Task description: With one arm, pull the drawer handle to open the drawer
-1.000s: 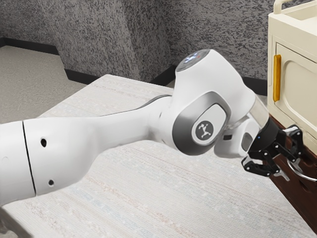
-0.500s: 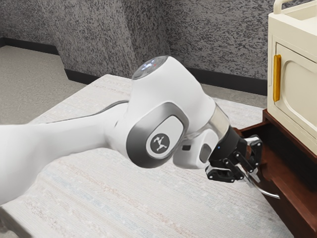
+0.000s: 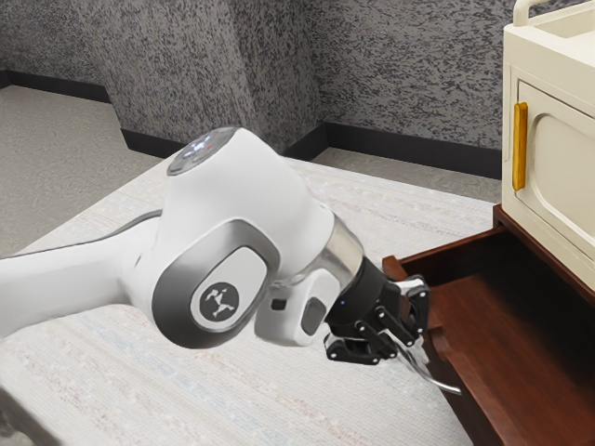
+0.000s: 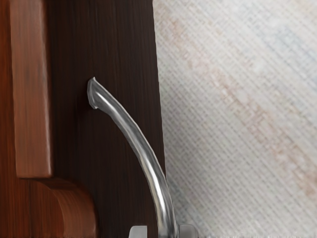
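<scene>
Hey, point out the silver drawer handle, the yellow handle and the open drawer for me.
Silver drawer handle (image 4: 156, 181): wrist view, on its curved bar.
Yellow handle (image 3: 521, 147): exterior view, on the middle of its upright bar.
Open drawer (image 3: 507, 339): exterior view, on its bare inside bottom.

Pale woven-textured table, faint pinkish, bluish streaks.

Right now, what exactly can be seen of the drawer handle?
The handle is a slim, rounded, curved bar, shiny silver like polished metal. One end meets the dark brown front of the open drawer; from there it bows outward and reaches the end effector. Whether that grips it, I cannot tell.
</scene>
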`<state>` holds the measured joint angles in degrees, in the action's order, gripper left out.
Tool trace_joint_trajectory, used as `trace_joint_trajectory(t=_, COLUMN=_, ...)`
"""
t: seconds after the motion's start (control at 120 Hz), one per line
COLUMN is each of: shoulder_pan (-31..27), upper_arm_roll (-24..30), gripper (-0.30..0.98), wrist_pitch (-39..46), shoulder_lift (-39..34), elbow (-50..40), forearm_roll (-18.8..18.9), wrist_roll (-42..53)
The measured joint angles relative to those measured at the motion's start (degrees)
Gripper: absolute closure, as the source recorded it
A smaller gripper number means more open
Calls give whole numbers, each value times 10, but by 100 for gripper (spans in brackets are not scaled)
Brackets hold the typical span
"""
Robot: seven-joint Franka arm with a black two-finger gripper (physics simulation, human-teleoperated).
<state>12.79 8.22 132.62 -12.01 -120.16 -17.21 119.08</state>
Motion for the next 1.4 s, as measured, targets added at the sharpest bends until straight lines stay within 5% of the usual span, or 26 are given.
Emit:
trace_joint_trajectory(t=0.367, shoulder_pan=5, upper_arm_roll=-8, gripper=77, wrist_pitch=-3, shoulder_lift=-26, elbow=-25, forearm_roll=-1, wrist_roll=3)
trace_joint_trajectory(t=0.783, shoulder_pan=11, upper_arm_roll=-10, gripper=53, wrist_pitch=-29, shoulder_lift=-63, elbow=-20, forearm_roll=3, wrist_roll=-1)
trace_joint_trajectory(t=0.917, shoulder_pan=-11, upper_arm_roll=-22, gripper=46, wrist_pitch=-103, shoulder_lift=-55, elbow=93, forearm_roll=9, wrist_roll=-2)
trace_joint_trajectory(t=1.133, shoulder_pan=-65, upper_arm_roll=-28, gripper=20, wrist_pitch=-327, shoulder_lift=120, elbow=390, forearm_roll=132, wrist_roll=-43)
trace_joint_trajectory(t=1.4, shoulder_pan=-124, upper_arm_roll=-29, gripper=6, wrist_pitch=-509, shoulder_lift=162, elbow=448, forearm_roll=209, wrist_roll=-207)
